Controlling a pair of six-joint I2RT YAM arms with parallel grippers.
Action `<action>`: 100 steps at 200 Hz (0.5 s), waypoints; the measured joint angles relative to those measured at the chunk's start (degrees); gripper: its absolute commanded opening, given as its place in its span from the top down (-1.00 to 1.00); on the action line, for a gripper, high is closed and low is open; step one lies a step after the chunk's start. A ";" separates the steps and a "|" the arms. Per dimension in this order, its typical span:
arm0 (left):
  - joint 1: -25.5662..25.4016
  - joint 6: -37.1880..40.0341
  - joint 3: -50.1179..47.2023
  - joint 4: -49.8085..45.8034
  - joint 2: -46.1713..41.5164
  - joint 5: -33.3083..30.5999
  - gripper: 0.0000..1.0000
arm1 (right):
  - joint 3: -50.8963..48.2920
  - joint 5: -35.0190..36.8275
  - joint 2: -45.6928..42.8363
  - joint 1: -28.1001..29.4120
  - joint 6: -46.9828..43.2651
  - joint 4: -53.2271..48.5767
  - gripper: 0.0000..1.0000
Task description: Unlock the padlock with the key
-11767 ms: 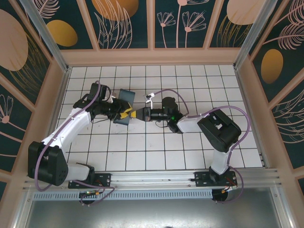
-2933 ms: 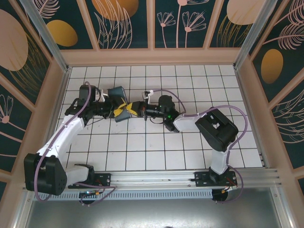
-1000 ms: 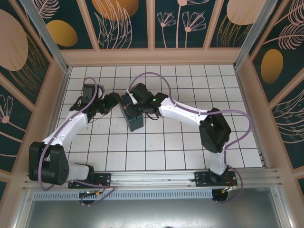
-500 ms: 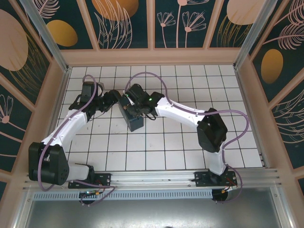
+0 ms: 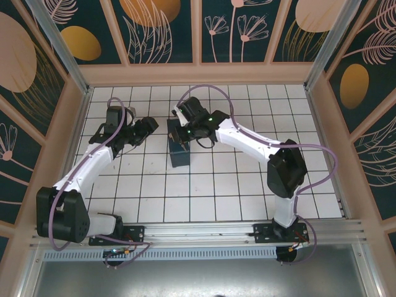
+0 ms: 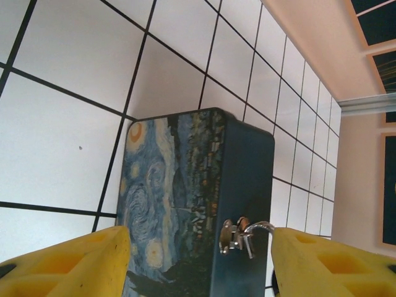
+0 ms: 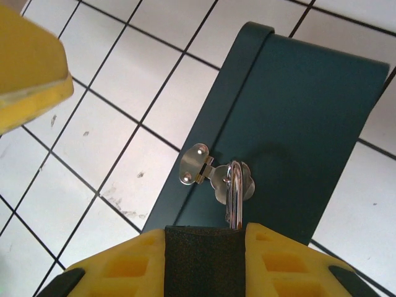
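The padlock (image 7: 204,266) hangs by its silvery shackle (image 7: 234,195) from the hasp of a dark teal box (image 7: 309,105). My right gripper (image 7: 205,236) is shut on the padlock's dark body, just above the box (image 5: 179,153). In the left wrist view the box's swirl-painted side (image 6: 167,192) and the shackle (image 6: 260,228) lie ahead. My left gripper (image 6: 198,238) is open, its yellow fingers apart on either side of that view. From above, the left gripper (image 5: 147,127) sits left of the box without touching it, and the right gripper (image 5: 183,133) is over the box's far end. The key is out of view.
One yellow finger of the left gripper (image 7: 28,68) shows at the top left of the right wrist view. White tiled floor (image 5: 235,185) surrounds the box. Wooden walls (image 5: 198,74) close in the back and both sides.
The right gripper has closed on the padlock and shifted slightly right. The box has turned from a slant to nearly square with the tiles. The left arm has moved a short way.
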 measured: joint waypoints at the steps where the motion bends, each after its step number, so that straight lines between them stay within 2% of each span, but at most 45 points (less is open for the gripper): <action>1: 0.00 0.00 0.00 0.00 -0.04 0.04 -0.23 | 0.00 0.04 0.00 0.04 0.00 0.00 0.60; 38: 0.00 0.00 -0.15 0.04 -0.72 0.61 -0.23 | 0.79 2.47 0.04 2.19 -1.99 -1.09 0.72; 62: 0.00 0.00 -0.44 0.11 -0.72 0.85 -0.23 | 1.07 3.52 0.22 2.99 -2.40 -1.81 0.73; 100: -0.48 0.02 -0.98 0.57 -0.72 2.08 -0.22 | 0.28 2.12 0.09 0.92 0.90 -0.28 0.71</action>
